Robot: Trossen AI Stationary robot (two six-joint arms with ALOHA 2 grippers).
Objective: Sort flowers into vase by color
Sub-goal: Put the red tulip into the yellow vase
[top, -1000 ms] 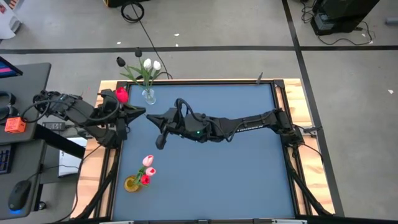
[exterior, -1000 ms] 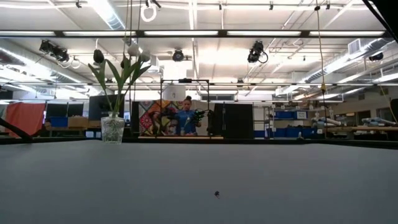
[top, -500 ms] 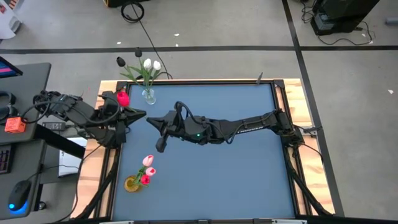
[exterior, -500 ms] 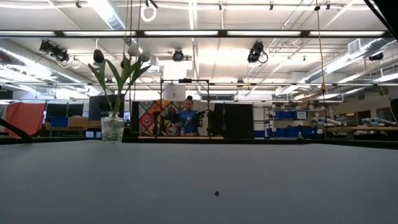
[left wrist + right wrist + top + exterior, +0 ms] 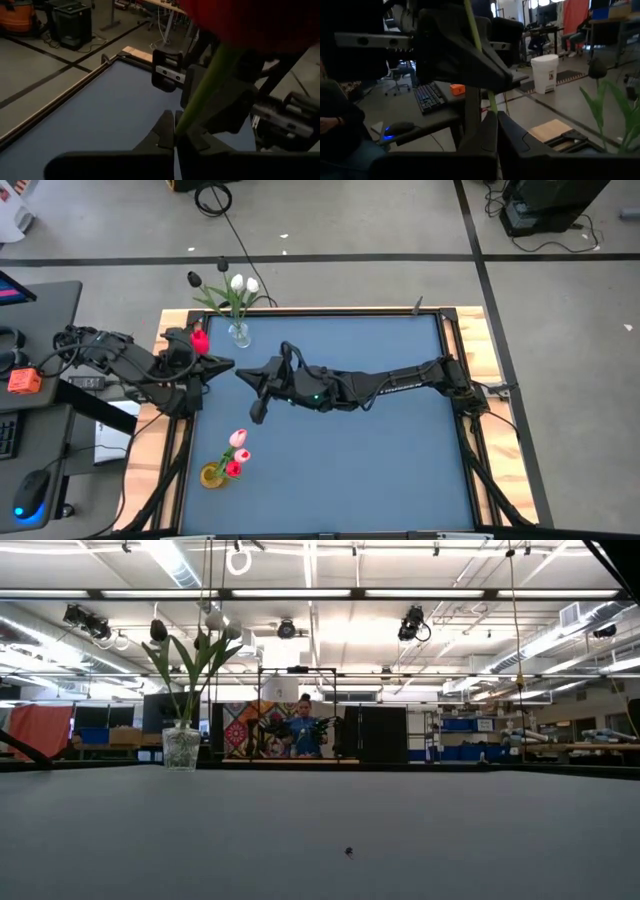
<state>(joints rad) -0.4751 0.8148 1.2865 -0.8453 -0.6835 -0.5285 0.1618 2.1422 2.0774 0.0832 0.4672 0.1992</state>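
A red tulip [image 5: 198, 340] stands between my two grippers near the table's far left corner. Its head fills the top of the left wrist view [image 5: 250, 20]. My left gripper [image 5: 226, 364] and my right gripper [image 5: 243, 370] meet tip to tip, both shut on its green stem. A clear glass vase [image 5: 238, 333] at the far left edge holds white tulips [image 5: 243, 283] and two dark ones [image 5: 193, 279]; it also shows in the low view [image 5: 181, 748]. A yellow vase [image 5: 212, 476] near the left edge holds pink and red tulips [image 5: 238, 448]. My left gripper pinches the tulip's stem [image 5: 186, 117] between its two fingertips, coming level from the table's left. The stem slants up and back from the fingers, with the red head above the gripper, clear of the table. My right gripper pinches the same stem [image 5: 491, 102] between its fingertips, level from the table's right, facing the left gripper. The stem rises from its fingers, clear of the table.
The blue table top [image 5: 360, 460] lies bare to the right of and nearer than the arms. The right arm [image 5: 380, 385] stretches across the table's middle. A desk with a keyboard and mouse stands left of the table. A person [image 5: 303, 730] is far off in the room.
The red tulip head has drifted slightly toward the near edge, closer over the left gripper. Both arms have stayed almost still.
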